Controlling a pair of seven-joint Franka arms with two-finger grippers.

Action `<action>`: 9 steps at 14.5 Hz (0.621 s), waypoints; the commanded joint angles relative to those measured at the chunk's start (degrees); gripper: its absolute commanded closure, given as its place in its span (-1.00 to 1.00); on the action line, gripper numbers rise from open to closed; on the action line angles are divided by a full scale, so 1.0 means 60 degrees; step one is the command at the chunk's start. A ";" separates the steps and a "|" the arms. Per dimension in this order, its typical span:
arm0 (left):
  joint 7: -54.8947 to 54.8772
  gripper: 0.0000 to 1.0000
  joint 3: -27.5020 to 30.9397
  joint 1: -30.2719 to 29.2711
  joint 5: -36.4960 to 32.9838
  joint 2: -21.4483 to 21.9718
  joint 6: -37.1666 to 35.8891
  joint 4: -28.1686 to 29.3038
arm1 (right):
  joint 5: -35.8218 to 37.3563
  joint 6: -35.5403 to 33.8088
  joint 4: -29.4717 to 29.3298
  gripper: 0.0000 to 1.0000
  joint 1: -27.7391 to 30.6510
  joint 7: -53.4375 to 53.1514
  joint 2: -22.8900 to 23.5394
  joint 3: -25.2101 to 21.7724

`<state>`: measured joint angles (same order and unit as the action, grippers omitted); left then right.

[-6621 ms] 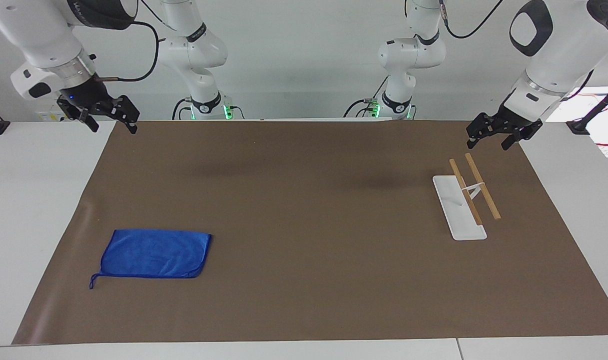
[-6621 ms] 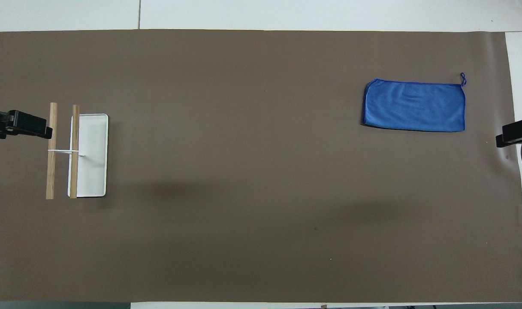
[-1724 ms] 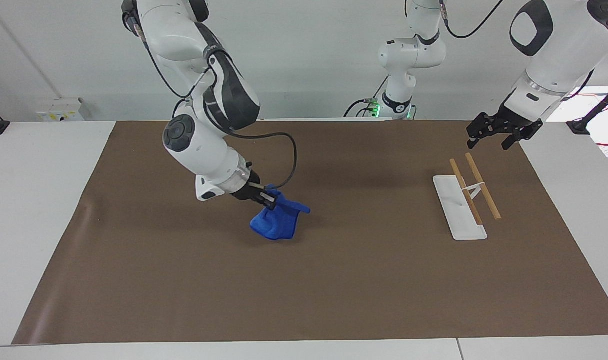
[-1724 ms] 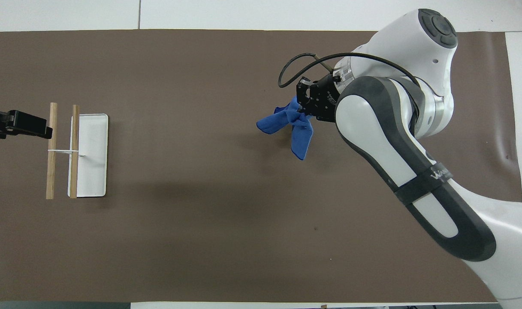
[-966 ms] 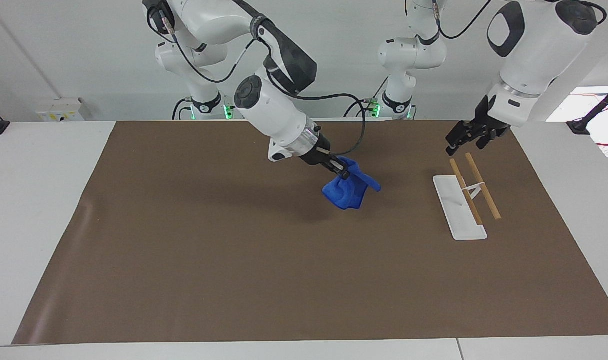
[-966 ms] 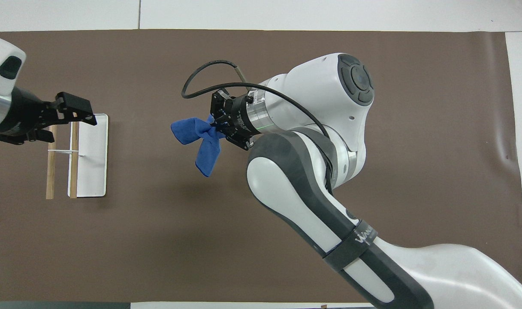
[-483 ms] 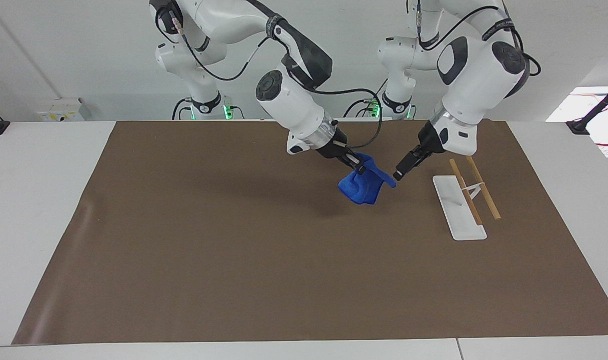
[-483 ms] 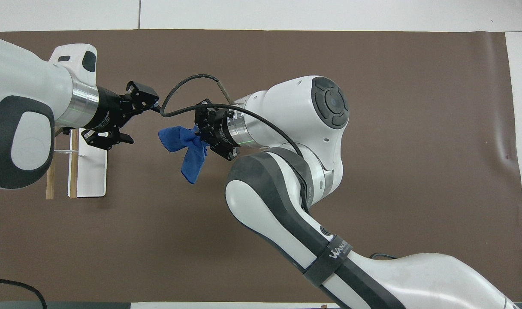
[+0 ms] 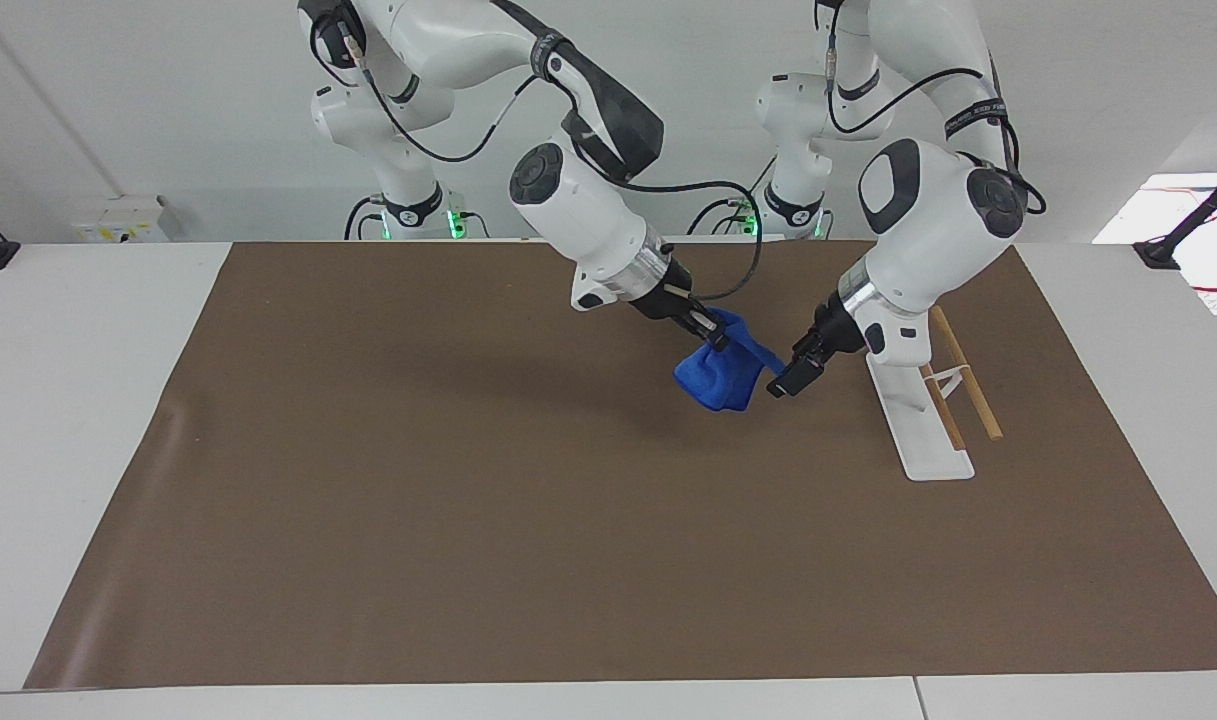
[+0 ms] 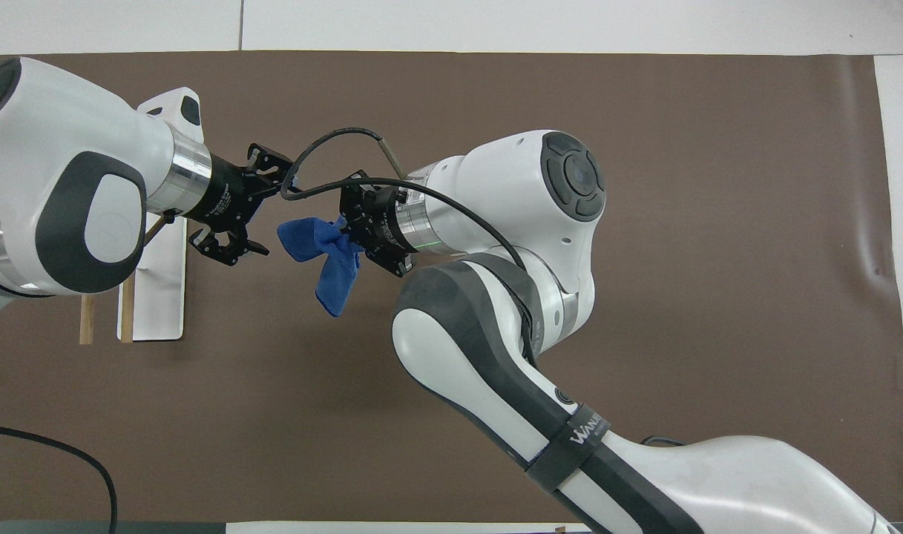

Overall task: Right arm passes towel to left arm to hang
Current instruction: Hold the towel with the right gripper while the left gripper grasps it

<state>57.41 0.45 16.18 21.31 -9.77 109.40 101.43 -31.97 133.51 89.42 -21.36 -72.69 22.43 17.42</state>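
Note:
My right gripper [image 9: 710, 336] is shut on the bunched blue towel [image 9: 720, 378] and holds it in the air over the brown mat, beside the rack. The towel hangs in folds below the fingers, and one end sticks out toward the left arm. In the overhead view the right gripper [image 10: 352, 231] pinches the towel [image 10: 310, 239] near its middle. My left gripper [image 9: 788, 368] is open, level with the towel, and its fingers are near the tip of that end. In the overhead view the left gripper [image 10: 271, 213] has its jaws spread wide beside the towel.
A towel rack with a white base [image 9: 918, 440] and two wooden bars [image 9: 968, 385] stands toward the left arm's end of the table; it also shows in the overhead view [image 10: 158, 304]. The left arm partly covers it. A brown mat [image 9: 468, 500] covers the table.
The left gripper has moved lower and closer to the towel's free end, its open fingers now near the tip. The right gripper with the towel has moved far toward the left arm.

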 commanded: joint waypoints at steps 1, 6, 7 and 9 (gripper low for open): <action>0.0539 -0.94 0.0086 0.0292 0.0139 0.0060 0.0196 0.0278 | -0.0209 0.0161 0.0257 1.00 0.0074 0.0015 -0.0135 0.0056; 0.0583 0.87 0.0101 0.0409 0.0139 0.0090 -0.0098 0.0249 | -0.0209 0.0161 0.0286 1.00 0.0074 0.0044 -0.0150 0.0056; 0.0670 1.00 0.0101 0.0409 0.0139 0.0090 -0.0112 0.0220 | -0.0209 0.0161 0.0286 1.00 0.0074 0.0044 -0.0150 0.0056; 0.0978 1.00 0.0116 0.0380 0.0110 0.0177 -0.0215 0.0190 | -0.0209 0.0161 0.0301 1.00 0.0074 0.0044 -0.0150 0.0056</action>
<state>61.38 0.35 17.86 21.40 -9.93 109.24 102.07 -31.97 133.51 89.91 -21.36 -72.69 22.43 17.42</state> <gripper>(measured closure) 0.744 0.930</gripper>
